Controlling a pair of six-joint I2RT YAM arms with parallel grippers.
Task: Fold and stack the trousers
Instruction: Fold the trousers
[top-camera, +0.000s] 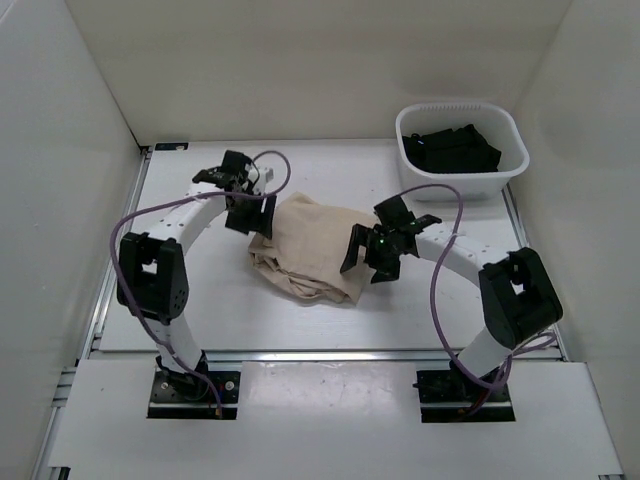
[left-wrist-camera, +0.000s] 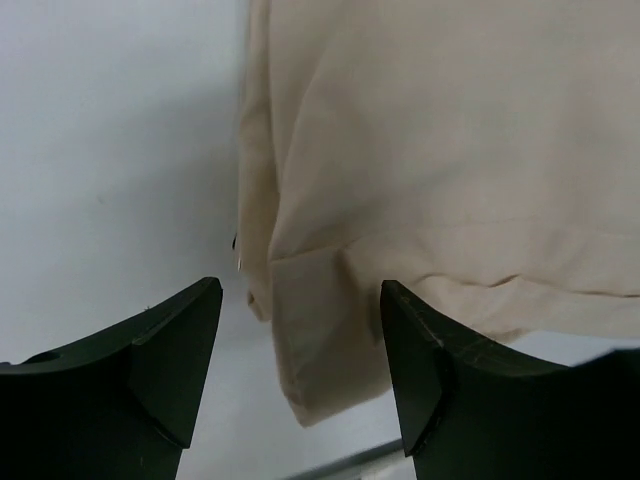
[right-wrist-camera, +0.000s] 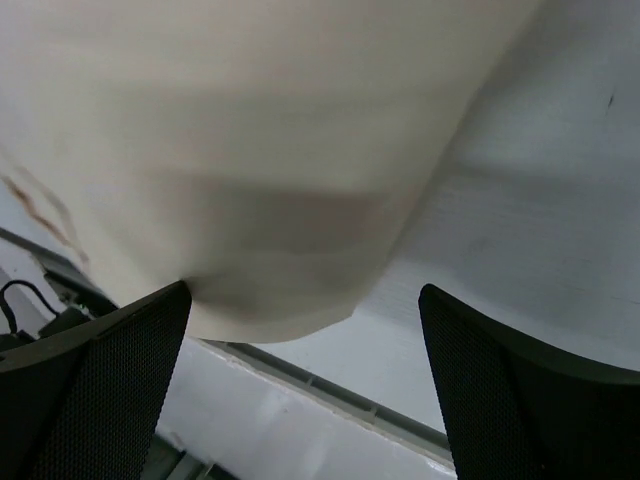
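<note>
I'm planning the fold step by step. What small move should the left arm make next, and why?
Probably close the left end effector on the edge of the trousers: its fingers stand open, a cloth corner shows between them, nothing gripped yet.

**Top view.** A plain, matt white table (top-camera: 200, 300) is enclosed by three white panels: the back wall (top-camera: 320, 60), the left wall (top-camera: 50, 200) and the right wall (top-camera: 590, 200). An aluminium rail (top-camera: 330, 356) runs along the table's near side, with similar rails on the left and right. A white board (top-camera: 320, 410) lies in front of the near rail. A white plastic basket (top-camera: 465, 186) with dark contents (top-camera: 450, 150) stands in the far right corner. Lighting is even and diffuse, and shadows are soft.
</note>
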